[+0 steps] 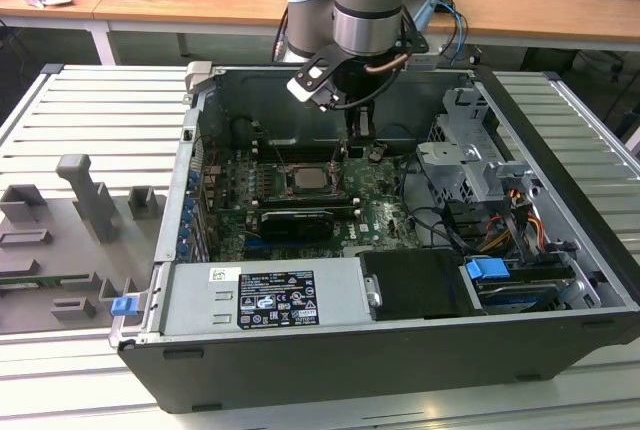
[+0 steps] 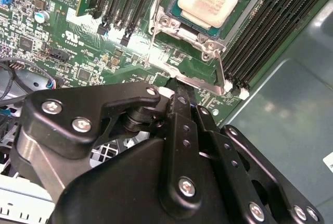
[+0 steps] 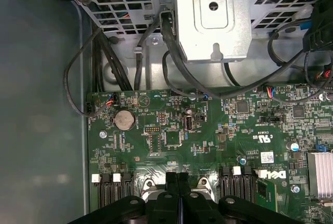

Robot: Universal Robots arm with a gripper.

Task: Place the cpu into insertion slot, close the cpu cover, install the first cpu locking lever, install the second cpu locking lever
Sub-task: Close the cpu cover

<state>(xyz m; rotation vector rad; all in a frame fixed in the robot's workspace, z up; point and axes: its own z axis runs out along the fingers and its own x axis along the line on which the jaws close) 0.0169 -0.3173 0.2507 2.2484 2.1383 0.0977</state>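
In the exterior view the cpu [image 1: 305, 179] is seen at the middle of the green board. In the second wrist view it is shown seated in the insertion slot [image 2: 165, 22], with the cpu cover [image 2: 244, 10] still raised beside it, so closing the cover is judged to be the step in hand. A silver bar [image 2: 200, 81], taken to be the edge of that cover, should be pushed steadily along its own swing, clear of the memory slots [image 2: 270, 21], until the cover is down over the cpu. Toward the exterior view's right, the pincer [image 1: 358, 138] is found just beside the slot. Its fingers are pressed together with nothing gripped between them, and their tip is seen touching the bar.
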